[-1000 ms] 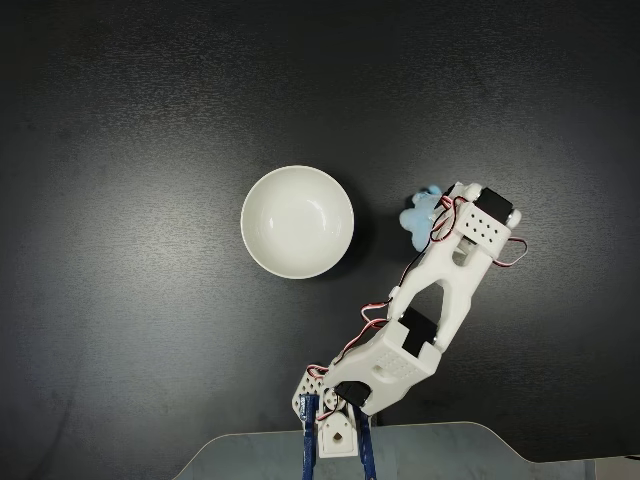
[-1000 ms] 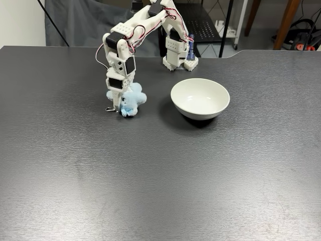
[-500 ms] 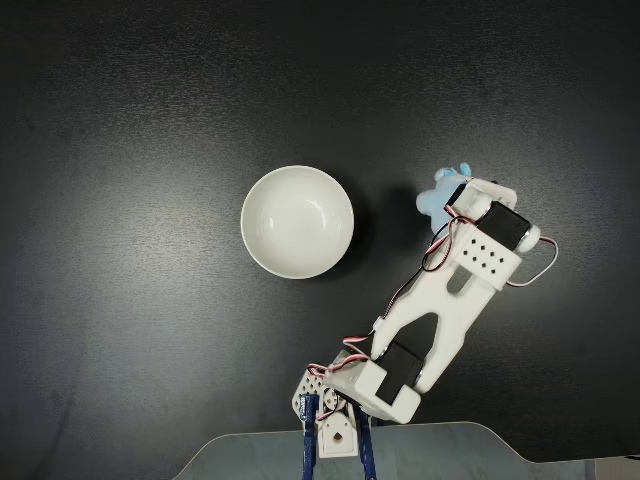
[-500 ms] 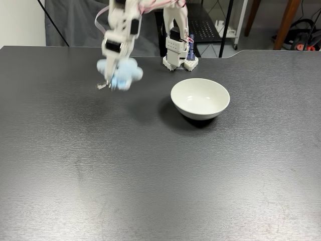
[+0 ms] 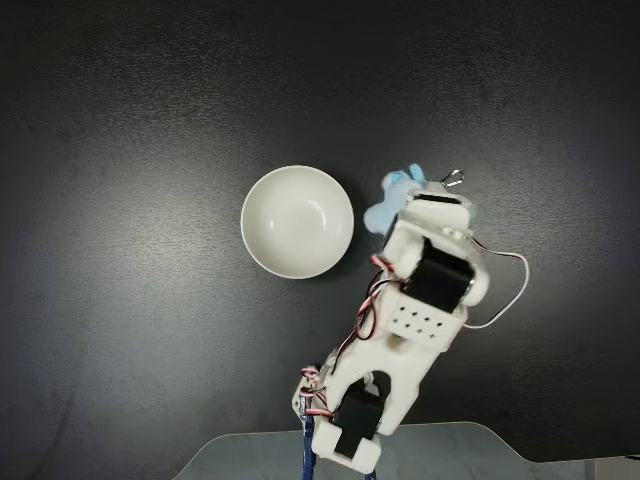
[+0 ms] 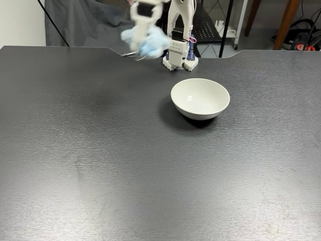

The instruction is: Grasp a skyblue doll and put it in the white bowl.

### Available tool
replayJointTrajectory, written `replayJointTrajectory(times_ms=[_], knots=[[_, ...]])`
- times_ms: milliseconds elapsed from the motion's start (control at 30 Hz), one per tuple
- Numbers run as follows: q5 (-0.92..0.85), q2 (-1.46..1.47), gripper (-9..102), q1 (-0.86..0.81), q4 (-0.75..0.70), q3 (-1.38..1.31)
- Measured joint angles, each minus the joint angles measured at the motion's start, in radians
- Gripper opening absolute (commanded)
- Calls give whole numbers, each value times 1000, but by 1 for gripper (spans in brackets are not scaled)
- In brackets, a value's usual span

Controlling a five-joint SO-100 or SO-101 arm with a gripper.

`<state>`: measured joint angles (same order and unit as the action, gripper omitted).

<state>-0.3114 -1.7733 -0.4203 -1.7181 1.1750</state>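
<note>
White printed links and black servos make up the arm (image 5: pixel 420 300), which rises from its base (image 6: pixel 179 56) at the desk's (image 6: pixel 100 165) far edge in a fixed view looking along the desk, and from the bottom edge in a fixed view looking straight down. Claw (image 5: pixel 415 195) clamped on the doll (image 5: pixel 392 203): the pale blue plush shows on either side of the white fingers, with a small metal ring (image 5: pixel 454 178) sticking out beyond the tip in the view from above. Seen along the desk, the doll (image 6: pixel 148 41) is blurred by motion and hangs in the air, well clear of the dark surface, just left of the base and near the far edge; a thin metal piece (image 6: pixel 129 53) juts from its lower left. The claw (image 6: pixel 144 27) grips it from above, its upper part cut by the frame's top edge. Bowl (image 5: pixel 297 221), glossy white, stands upright on the desk with nothing inside; from above, the doll lies just right of its rim without overlapping it. Along the desk, the bowl (image 6: pixel 200 98) sits right of and nearer than the doll, apart from it, casting a dark shadow to its left. Red and white wires (image 5: pixel 375 290) run along the arm's side. A grey strip (image 5: pixel 440 455) borders the desk at the base in the view from above.
</note>
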Motion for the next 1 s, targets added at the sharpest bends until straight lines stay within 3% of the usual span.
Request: replayJointTrajectory(times_ms=[233, 533, 1000], knots=[[-2, -137, -1, 307, -2, 0], [-2, -118, -1, 522, -2, 9], [-2, 103, -1, 555, -2, 218]])
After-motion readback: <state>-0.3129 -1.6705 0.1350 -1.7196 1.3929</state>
